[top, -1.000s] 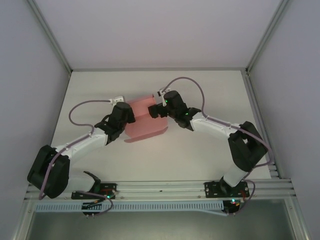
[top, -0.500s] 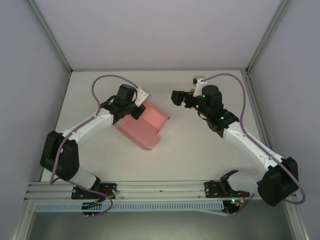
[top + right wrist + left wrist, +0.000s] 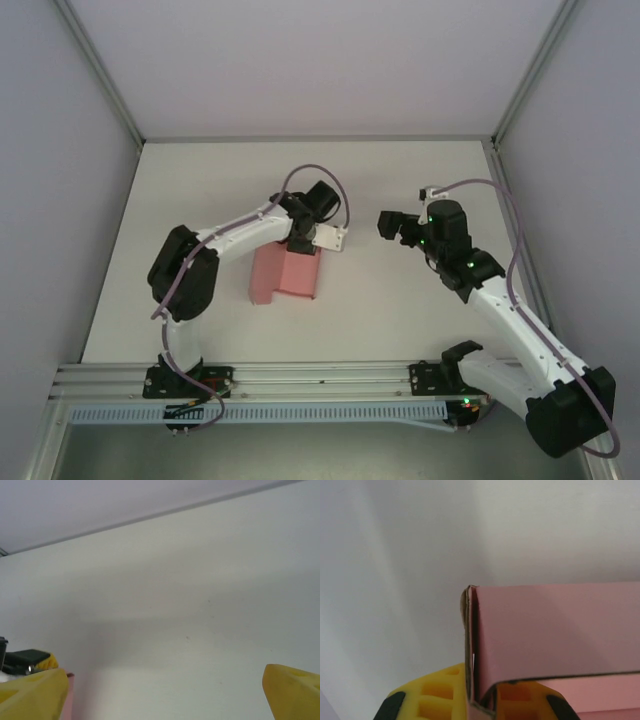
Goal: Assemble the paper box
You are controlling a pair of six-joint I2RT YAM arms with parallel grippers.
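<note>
Box (image 3: 288, 275) of pink card sits on the table (image 3: 380, 310), left of centre, with your left arm curling over it from the far side. The left fingers (image 3: 301, 243) meet its far end. Seen from the left wrist, those fingers (image 3: 436, 696) are clamped together on an upright wall of the box (image 3: 555, 630), the thin card pinched between the yellow pads and a folded edge rising straight ahead of them.

That grip looks meant to steady the wall so the half-formed shape does not spring flat while the other side is worked. From above, the box seems only partly folded, and a lower panel lies along its left side.

Your right fingers (image 3: 386, 222) hover well apart from the box, off to its right and pointed toward it, holding nothing. From the right wrist they (image 3: 36, 690) stand spread wide over bare table (image 3: 200, 605), with a sliver of pink at the lower left edge. Their stance suggests they are lined up to come in for the next flap.

How many flaps remain loose cannot be told from here. Thin card creases easily, so a hard pull from the pinched end could buckle the wall.
</note>
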